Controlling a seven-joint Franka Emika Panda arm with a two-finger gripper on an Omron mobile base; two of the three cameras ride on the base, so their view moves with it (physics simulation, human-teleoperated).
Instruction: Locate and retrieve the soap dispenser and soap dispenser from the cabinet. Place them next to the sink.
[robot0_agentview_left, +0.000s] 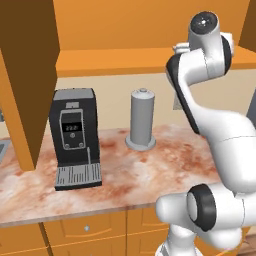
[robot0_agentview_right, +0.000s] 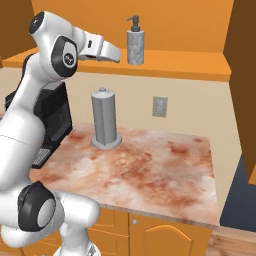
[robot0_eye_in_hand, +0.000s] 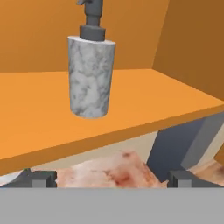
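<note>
Mottled light grey with a dark grey pump, the soap dispenser (robot0_agentview_right: 135, 41) stands upright on the flat orange shelf board (robot0_agentview_right: 190, 67) of the cabinet (robot0_agentview_left: 115, 20), top centre of the right base view; in the hand view it stands in the upper middle of the frame, near the shelf's front edge. The gripper (robot0_eye_in_hand: 112, 178) hovers in front of the shelf, apart from the bottle, its two dark fingertips (robot0_eye_in_hand: 43, 178) spread wide at the lower corners of the hand view, released and holding nothing. In the right base view the white hand (robot0_agentview_right: 102, 50) points at the bottle from the upper left. Below, on the reddish marbled counter (robot0_agentview_right: 150, 165), a taller plain grey cylinder (robot0_agentview_right: 105, 120) stands on a round base. A black coffee machine (robot0_agentview_left: 76, 137) sits at centre left of the left base view. A wall socket (robot0_agentview_right: 160, 106) is set in the beige wall.
</note>
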